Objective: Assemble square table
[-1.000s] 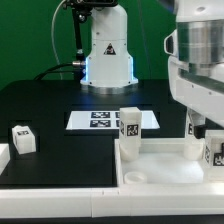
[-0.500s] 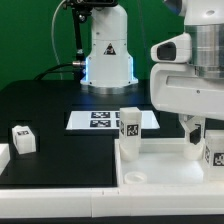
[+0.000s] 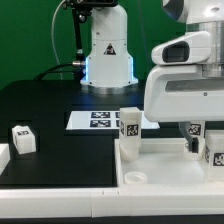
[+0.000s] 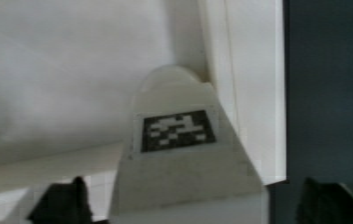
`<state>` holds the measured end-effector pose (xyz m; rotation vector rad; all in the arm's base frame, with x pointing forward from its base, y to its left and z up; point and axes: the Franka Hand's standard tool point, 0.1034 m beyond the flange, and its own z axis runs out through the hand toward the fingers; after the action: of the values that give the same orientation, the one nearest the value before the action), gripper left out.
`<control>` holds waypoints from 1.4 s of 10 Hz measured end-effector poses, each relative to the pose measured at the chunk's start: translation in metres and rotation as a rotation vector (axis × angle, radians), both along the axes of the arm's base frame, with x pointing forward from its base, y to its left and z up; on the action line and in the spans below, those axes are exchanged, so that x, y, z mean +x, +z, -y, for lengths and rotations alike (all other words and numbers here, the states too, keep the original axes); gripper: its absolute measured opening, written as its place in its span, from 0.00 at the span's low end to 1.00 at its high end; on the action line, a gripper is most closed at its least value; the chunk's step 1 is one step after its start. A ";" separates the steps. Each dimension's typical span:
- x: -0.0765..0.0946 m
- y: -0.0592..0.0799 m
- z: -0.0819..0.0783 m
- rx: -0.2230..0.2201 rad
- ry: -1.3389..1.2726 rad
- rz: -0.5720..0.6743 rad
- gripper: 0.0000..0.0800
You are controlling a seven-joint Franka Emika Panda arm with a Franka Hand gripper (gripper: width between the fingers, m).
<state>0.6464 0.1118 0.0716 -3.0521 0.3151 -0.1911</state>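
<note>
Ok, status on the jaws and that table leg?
Jaws straddling short white tagged leg, not gripped yet. Leg upright on white square slab. Nothing in the way.

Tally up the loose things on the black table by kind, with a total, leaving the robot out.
Tagged legs: 4
Square table slab: 1
Marker board: 1
Plain white block: 1
Total: 7

The gripper's (image 4: 176, 205) fingertips show at the wrist view's edge with gaps beside the leg, so it isn't gripped yet. In the exterior view the arm's housing hides most of the gripper and part of a tagged leg (image 3: 193, 131) at three o'clock; the slab (image 3: 150, 165) runs off frame.
</note>
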 end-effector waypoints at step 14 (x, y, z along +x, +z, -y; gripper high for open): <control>-0.006 -0.003 0.005 0.220 -1.348 -0.133 0.36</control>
<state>0.6404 0.1068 0.0687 -2.1039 2.1065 0.0069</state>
